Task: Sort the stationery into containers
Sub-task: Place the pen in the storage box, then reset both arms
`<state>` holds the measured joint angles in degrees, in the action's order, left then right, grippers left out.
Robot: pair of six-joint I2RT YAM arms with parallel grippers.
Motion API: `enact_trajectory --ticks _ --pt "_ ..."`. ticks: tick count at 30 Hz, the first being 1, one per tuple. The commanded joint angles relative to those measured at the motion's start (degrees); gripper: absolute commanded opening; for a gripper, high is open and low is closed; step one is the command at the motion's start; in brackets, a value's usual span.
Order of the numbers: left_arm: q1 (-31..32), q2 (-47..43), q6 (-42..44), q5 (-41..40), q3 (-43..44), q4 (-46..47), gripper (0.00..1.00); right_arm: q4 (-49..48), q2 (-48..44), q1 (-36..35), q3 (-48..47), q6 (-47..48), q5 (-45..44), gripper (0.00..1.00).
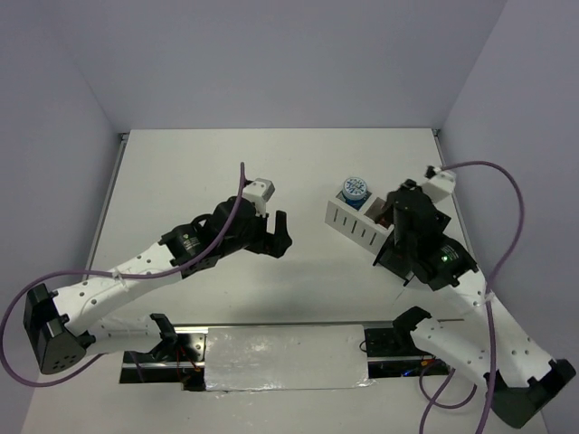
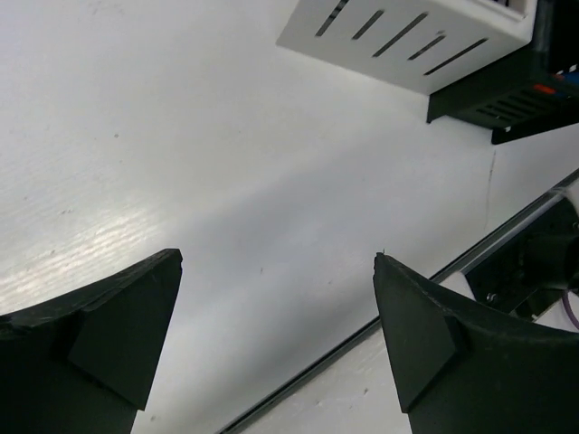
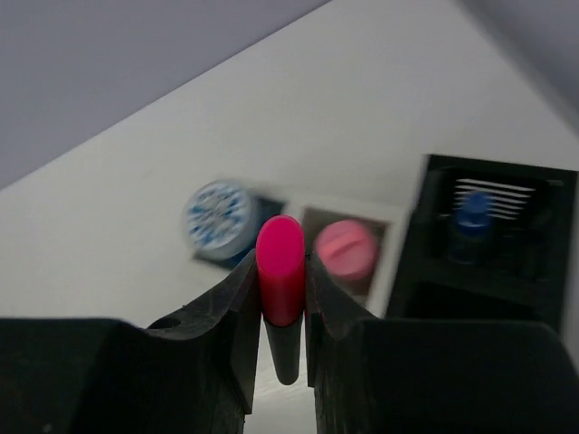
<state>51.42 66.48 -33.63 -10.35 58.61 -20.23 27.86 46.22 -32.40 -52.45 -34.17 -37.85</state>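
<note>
Table (image 1: 181,172) lies open left of white box (image 1: 355,226).

A white table (image 1: 271,172) with small specks stood enclosed by a plain pale-lavender back wall (image 1: 271,54), a left wall (image 1: 45,136) and a right wall (image 1: 534,99), under soft, even light that cast blurred shadows.

highlighter cap (image 3: 280,262) pink | tin lid (image 3: 220,220) blue-white pattern | slotted box (image 2: 407,41) white | bin (image 3: 421,226) black

We see a robotics lab cell: a white table (image 1: 226,172) boxed by plain pale walls (image 1: 271,54), with left arm (image 1: 127,271) and right arm (image 1: 479,339) bolted at six o'clock, trailing purple cables (image 1: 242,185).
</note>
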Motion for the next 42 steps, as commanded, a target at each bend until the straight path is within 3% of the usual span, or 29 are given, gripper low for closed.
enact_trajectory --ticks 1,6,9,17,21,26,28,30,32,35,38,42 --pt "-0.3 -3.0 -0.4 -2.1 -0.2 -4.9 0.99 5.5 -2.4 7.7 2.3 4.4 -15.6 0.0" --pt "-0.3 -7.3 0.7 0.0 -4.2 -3.3 0.99 -4.2 -5.9 14.6 9.1 12.2 -15.4 0.0" --pt "-0.4 -8.1 1.8 5.4 -5.2 -1.3 0.99 -11.3 -6.4 17.0 12.6 16.3 -11.6 0.0" --pt "-0.4 -7.8 2.0 6.6 -4.0 -2.3 0.99 -12.0 -5.3 18.4 14.6 13.2 -7.9 0.01" --pt "-1.1 -7.3 1.8 4.4 -2.9 -4.7 0.99 -11.3 -6.0 18.4 15.4 11.9 -6.7 0.09" --pt "-5.1 -7.0 0.6 1.0 -1.5 -9.1 0.99 -9.0 -7.6 18.4 16.8 10.2 -6.1 0.11" --pt "-6.8 -7.2 0.4 0.9 -0.8 -10.6 0.99 -8.5 -8.8 18.4 17.6 10.1 -5.5 0.2" --pt "-9.3 -7.2 0.1 0.1 0.2 -11.9 0.99 -8.1 -9.6 18.4 18.0 10.4 -4.5 0.44" --pt "-11.9 -7.2 -0.3 -0.6 1.1 -14.3 0.99 -7.5 -10.6 18.4 18.1 10.5 -4.3 0.48" --pt "-15.5 -6.6 -1.1 -2.0 3.4 -17.8 0.99 -6.5 -11.4 18.4 18.3 10.6 -4.1 0.77" --pt "-18.5 -5.9 -2.1 -4.7 6.1 -22.4 0.99 -5.4 -12.4 18.4 17.6 11.0 -2.9 0.92" --pt "-20.9 -5.7 -2.6 -9.4 11.1 -28.3 0.99 -2.9 -14.9 18.4 13.6 12.1 1.8 0.97"
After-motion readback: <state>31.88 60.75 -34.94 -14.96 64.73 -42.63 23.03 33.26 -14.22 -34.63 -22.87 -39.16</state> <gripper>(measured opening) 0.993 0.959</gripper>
